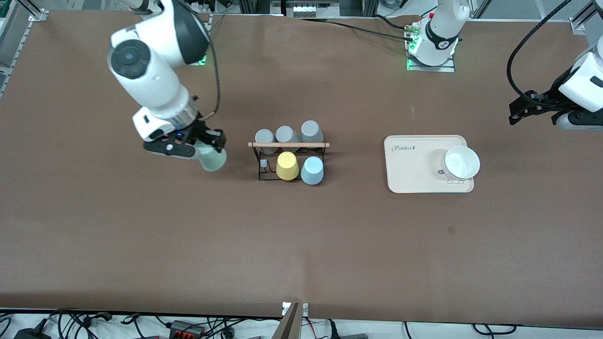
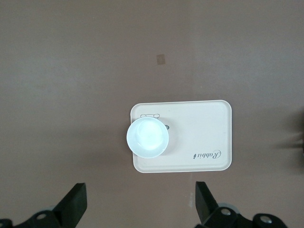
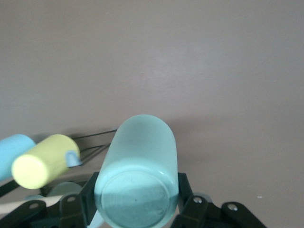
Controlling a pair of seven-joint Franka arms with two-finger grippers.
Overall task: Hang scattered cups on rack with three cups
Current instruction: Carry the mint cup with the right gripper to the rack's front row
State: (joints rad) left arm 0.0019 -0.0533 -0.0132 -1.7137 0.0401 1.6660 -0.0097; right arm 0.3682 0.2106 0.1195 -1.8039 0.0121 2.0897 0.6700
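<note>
A: Where is the mint-green cup point(image 1: 213, 159) seen?

B: It is clamped in the right hand point(image 1: 207, 147), tilted, over bare desk point(image 1: 301, 245) at 9 o'clock of the rack point(image 1: 288, 145) in the front view. A clear gap is kept between cup and rack.

A: And the rack itself?

B: The light blue cup point(image 1: 312, 170) is hung on its front row, just beside the yellow cup point(image 1: 287, 165). Three grey cups point(image 1: 286, 135) are lined up at 12 o'clock of them. At 9 o'clock of the yellow cup a short grey peg point(image 1: 264, 163) is seen uncovered.

A: How much room is left around it?

B: Wide open desk is seen from 3 through 6 to 9 o'clock of the rack, up to the desk's edges. At 3 o'clock, well apart, the beige tray point(image 1: 410, 174) is set with a white bowl point(image 1: 461, 162) on it.

A: What is added by the wrist views?

B: In the right wrist view the cup's base is shown between the fingers point(image 3: 187, 190), with the yellow and blue cups' bases to one side. In the left wrist view the left hand point(image 2: 140, 209) is shown with fingers spread apart over bare desk, beside the tray. The left arm waits at its end of the desk.
</note>
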